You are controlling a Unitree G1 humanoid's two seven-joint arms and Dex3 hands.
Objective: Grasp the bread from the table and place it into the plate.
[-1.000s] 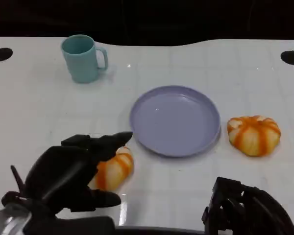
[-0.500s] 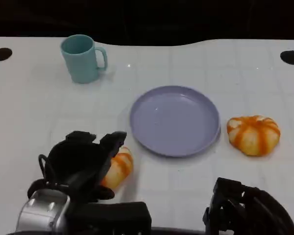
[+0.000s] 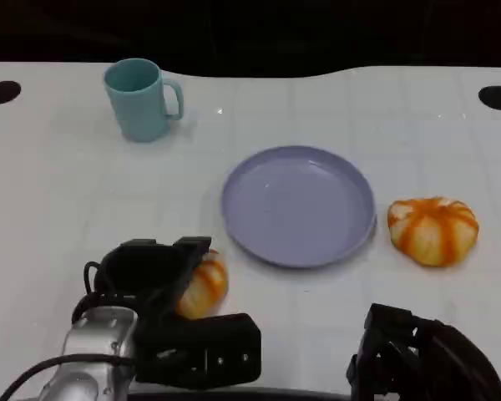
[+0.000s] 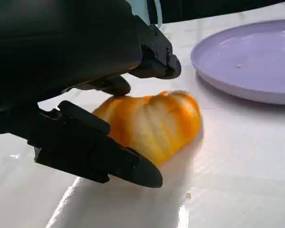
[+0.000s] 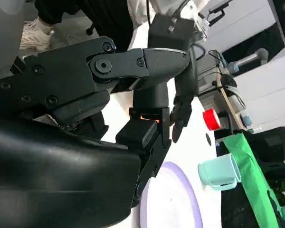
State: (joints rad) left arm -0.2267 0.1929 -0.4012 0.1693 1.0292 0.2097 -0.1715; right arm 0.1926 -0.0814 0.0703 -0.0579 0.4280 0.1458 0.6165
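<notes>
A small orange-striped bread [image 3: 205,286] [image 4: 152,123] lies on the white table just left of the lavender plate [image 3: 299,205] [image 4: 247,61]. My left hand [image 3: 146,271] [image 4: 85,61] is lowered over it from the near side. Its fingers [image 4: 111,86] and thumb are wide open around the bread, so the hand does not hold it. A second, rounder striped bread [image 3: 432,230] sits to the right of the plate. My right hand [image 3: 417,359] [image 5: 61,180] rests at the table's near right edge, holding nothing.
A teal mug [image 3: 142,98] [image 5: 221,172] stands at the far left of the table. Two black round holes [image 3: 2,92] mark the far corners. The plate has nothing on it. Bare table lies between the plate and the near edge.
My left hand has turned downward and settled over the bread, and its fingers have opened slightly wider around it. The bread, plate and right hand have stayed where they were.
</notes>
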